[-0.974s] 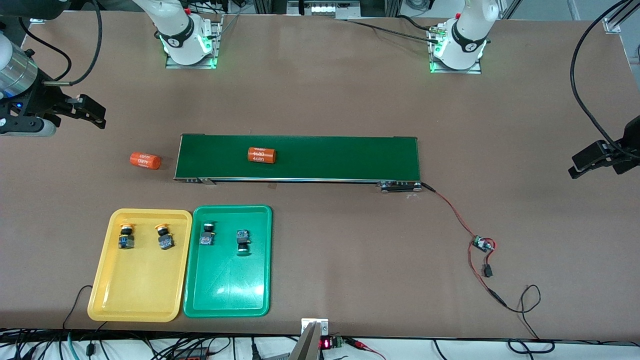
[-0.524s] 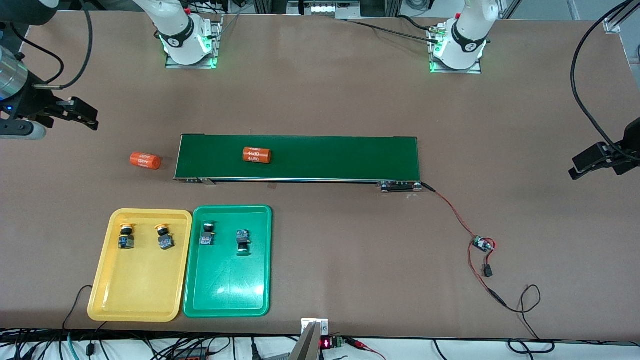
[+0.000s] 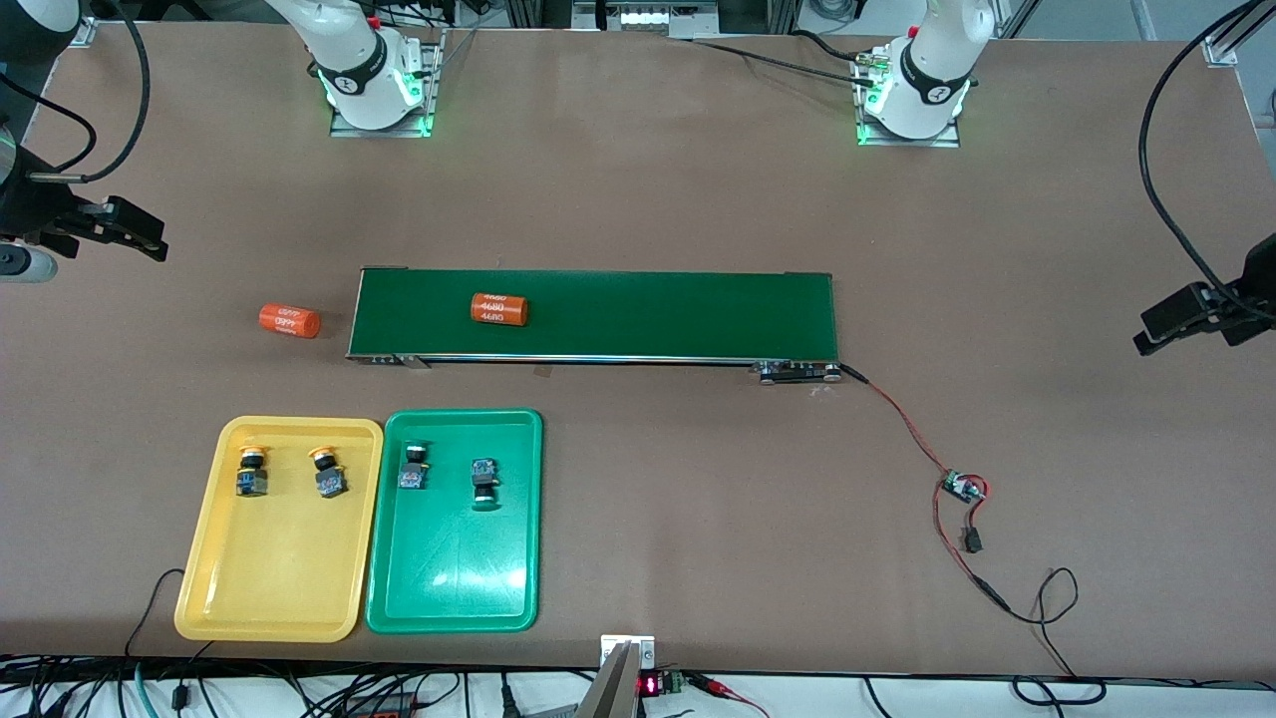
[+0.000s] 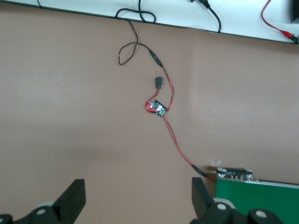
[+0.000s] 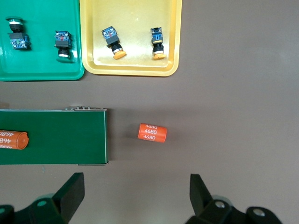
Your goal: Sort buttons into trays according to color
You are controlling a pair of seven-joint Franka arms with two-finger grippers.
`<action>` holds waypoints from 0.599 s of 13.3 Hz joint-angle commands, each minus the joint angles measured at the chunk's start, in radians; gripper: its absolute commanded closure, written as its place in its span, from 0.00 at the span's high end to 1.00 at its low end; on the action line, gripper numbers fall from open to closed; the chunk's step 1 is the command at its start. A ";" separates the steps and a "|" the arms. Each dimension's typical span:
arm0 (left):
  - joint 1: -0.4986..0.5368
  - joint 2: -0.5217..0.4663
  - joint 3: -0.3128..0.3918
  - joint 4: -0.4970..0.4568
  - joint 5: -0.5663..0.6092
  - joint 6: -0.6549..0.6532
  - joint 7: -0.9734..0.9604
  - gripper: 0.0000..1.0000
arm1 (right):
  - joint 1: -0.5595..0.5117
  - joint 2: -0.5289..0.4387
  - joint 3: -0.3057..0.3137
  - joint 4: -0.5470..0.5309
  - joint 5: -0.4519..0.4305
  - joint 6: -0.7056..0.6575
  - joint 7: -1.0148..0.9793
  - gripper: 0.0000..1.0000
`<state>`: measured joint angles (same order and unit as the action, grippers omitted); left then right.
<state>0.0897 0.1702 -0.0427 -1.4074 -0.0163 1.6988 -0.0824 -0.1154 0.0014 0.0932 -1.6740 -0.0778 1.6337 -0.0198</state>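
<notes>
Two buttons with yellow caps lie in the yellow tray. Two with green caps lie in the green tray beside it. The right wrist view shows both trays, yellow and green, with their buttons. My right gripper hangs open and empty over the table's edge at the right arm's end. My left gripper waits open and empty over bare table at the left arm's end.
A long dark-green conveyor belt crosses the middle of the table and carries an orange cylinder. Another orange cylinder lies on the table off the belt's end. A small circuit board with red and black wires trails from the belt.
My right gripper has drawn back toward the table's edge at the right arm's end. The cylinder on the belt has travelled toward that same end. The left arm has not moved.
</notes>
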 commanded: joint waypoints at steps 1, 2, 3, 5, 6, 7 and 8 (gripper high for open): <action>-0.007 -0.028 -0.005 0.002 -0.013 -0.028 0.003 1.00 | 0.005 0.006 0.013 0.028 0.013 -0.023 0.000 1.00; -0.008 -0.008 -0.005 0.004 -0.013 -0.027 0.003 1.00 | 0.005 0.006 0.016 0.028 0.013 -0.023 0.000 1.00; -0.007 -0.003 -0.005 0.002 -0.013 -0.028 0.003 1.00 | 0.005 0.006 0.016 0.028 0.015 -0.022 0.000 1.00; -0.014 0.000 -0.005 0.001 -0.013 -0.034 0.003 1.00 | 0.008 0.006 0.016 0.028 0.018 -0.021 0.000 1.00; -0.019 0.009 -0.006 0.002 -0.011 -0.033 0.001 1.00 | 0.016 0.006 0.017 0.028 0.018 -0.021 0.000 1.00; -0.021 0.012 -0.006 0.004 -0.010 -0.028 0.003 1.00 | 0.026 0.006 0.016 0.028 0.018 -0.021 0.000 1.00; -0.025 0.014 -0.006 0.005 -0.010 -0.027 0.001 1.00 | 0.032 0.006 0.016 0.028 0.018 -0.018 0.000 1.00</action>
<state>0.0733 0.1798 -0.0498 -1.4135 -0.0163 1.6775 -0.0824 -0.0986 0.0024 0.1087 -1.6683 -0.0750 1.6337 -0.0196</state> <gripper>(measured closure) 0.000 0.000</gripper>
